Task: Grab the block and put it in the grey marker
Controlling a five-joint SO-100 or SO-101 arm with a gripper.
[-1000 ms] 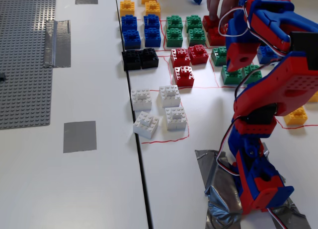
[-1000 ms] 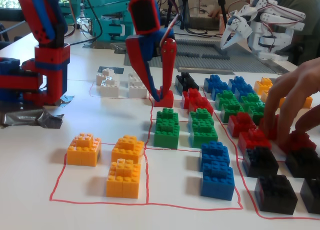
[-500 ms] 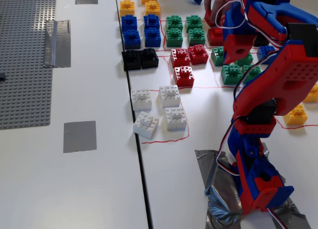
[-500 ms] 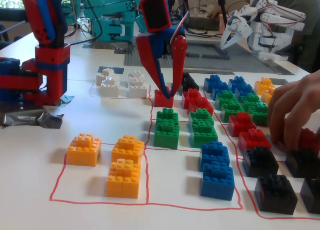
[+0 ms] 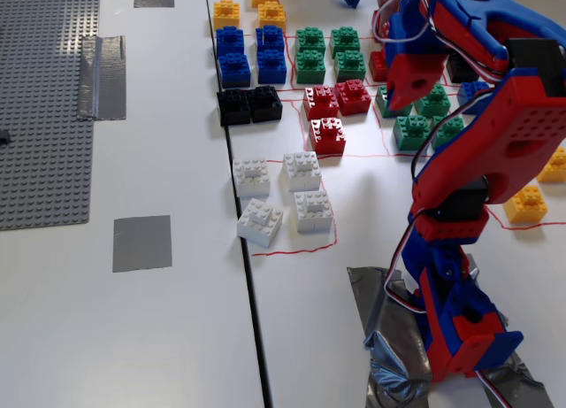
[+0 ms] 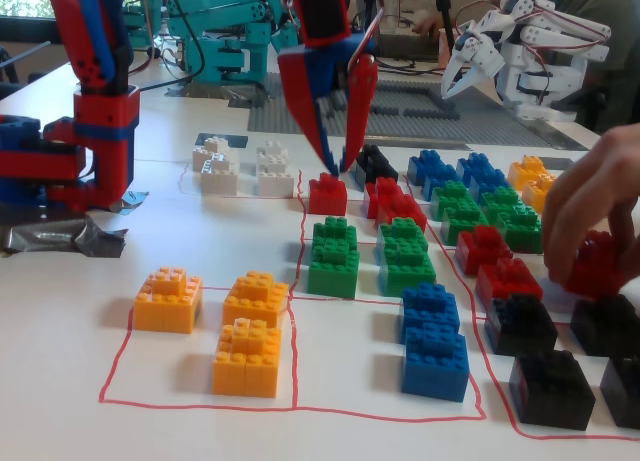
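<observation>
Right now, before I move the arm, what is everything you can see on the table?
black bricks: two by the table seam; four more near the person's hand
grey tape square: one, left tabletop, nothing on it
white bricks: four, inside a red outline
red bricks: several, right of the black pair
green bricks: two groups, behind the red ones
blue bricks: four, behind the black pair, others elsewhere
orange bricks: three in a near outline, others elsewhere
grey baseplate: one, far left
wrinkled tape strip: one, at the baseplate's edge
person's hand: one, on a red brick
arm: one, red and blue
fingers: narrowly apart, empty, over a red brick
</observation>
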